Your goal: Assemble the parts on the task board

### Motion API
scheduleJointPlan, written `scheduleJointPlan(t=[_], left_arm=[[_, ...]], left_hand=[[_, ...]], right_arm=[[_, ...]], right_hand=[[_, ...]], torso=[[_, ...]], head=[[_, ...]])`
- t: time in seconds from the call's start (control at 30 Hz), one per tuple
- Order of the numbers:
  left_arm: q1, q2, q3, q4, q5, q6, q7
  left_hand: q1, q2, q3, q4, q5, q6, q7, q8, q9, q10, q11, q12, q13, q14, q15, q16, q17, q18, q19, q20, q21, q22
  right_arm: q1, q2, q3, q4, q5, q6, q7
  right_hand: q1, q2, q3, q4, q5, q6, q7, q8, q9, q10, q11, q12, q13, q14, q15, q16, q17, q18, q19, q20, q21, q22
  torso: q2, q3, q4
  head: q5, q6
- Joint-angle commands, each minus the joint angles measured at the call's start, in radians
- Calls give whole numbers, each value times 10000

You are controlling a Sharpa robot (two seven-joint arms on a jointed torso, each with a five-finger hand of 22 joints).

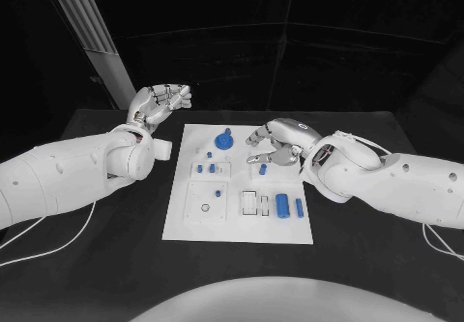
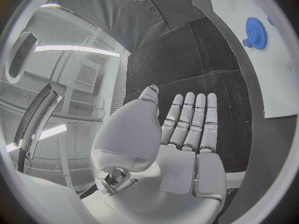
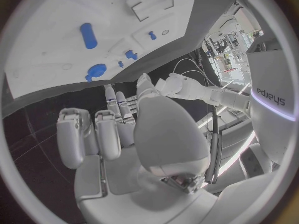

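**Still early: both hands free, small parts loose under the right hand**

Seen from the head view, the flat white rectangular task board (image 1: 239, 228) lies at the centre of the frame on the black table (image 1: 116, 268). The silver many-fingered right hand (image 1: 275, 142) is held over the board's upper right part, fingers curled downward; nothing can be seen pinched in it, though the fingertips' underside is hidden. The silver many-fingered left hand (image 1: 162, 98) is raised at upper left, off the board, fingers bent loosely and holding nothing.

Counted on the board: one blue toothed gear wheel (image 1: 224, 141); one large blue cylinder (image 1: 282, 204) with one slim blue rod (image 1: 299, 208) just beside it at lower right; one small blue peg (image 1: 262, 170) just below the right hand. Several further tiny blue pieces stand in the left-hand recesses, too small to be counted surely.

A knock is judged the main risk: the peg nearest the right fingers could be toppled or pushed out of its recess if the hand is lowered off line.

From the left wrist view, the left hand's fingers (image 2: 199, 119) are stretched flat and released, with the gear wheel at upper right.

From the right wrist view, the right hand is seen empty, its fingers (image 3: 106, 134) half-bent; a fumbled pinch on such small parts is judged likely.
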Motion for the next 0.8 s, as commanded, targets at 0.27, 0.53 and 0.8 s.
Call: scheduleJointPlan(t=[0.27, 0.53, 0.8], left_arm=[[0, -28, 4, -1, -4, 127, 1634], [-3, -60, 4, 15, -4, 134, 1634], [-7, -79, 4, 13, -4, 140, 1640]], left_hand=[[30, 97, -75, 9, 38, -69, 458, 37, -7, -65, 27, 34, -9, -74, -30, 48, -9, 54, 91, 2, -48, -12], [31, 103, -81, 9, 39, -74, 459, 44, -8, -71, 28, 44, -10, -79, -29, 57, -20, 54, 91, 2, -49, -14], [31, 109, -85, 10, 39, -79, 460, 49, -8, -76, 28, 52, -11, -84, -29, 65, -29, 54, 91, 2, -50, -16]], right_arm=[[41, 67, -12, -588, -585, 558, -644], [-23, 322, -20, -857, -1172, 1519, -1415], [-83, 408, -22, -877, -1296, 1810, -1519]], right_hand=[[-121, -161, 53, -89, -74, -380, -119, -170, -60, -632, -107, 49, -38, 658, -148, 67, 649, -83, 785, -70, 45, 2431], [-563, -564, 247, 150, -85, -584, -31, -260, -70, -1043, -60, 87, -8, 597, -138, -30, 393, -35, 683, -139, -148, 2360], [-729, -732, 398, 160, -89, -418, 5, -167, -35, -917, -26, 298, 38, 572, -14, -63, 291, -25, 657, -42, -197, 2342]], torso=[[21, 14, 20], [19, 17, -4], [16, 18, 14]], head=[[-79, 40], [-91, 4], [-136, -2]])
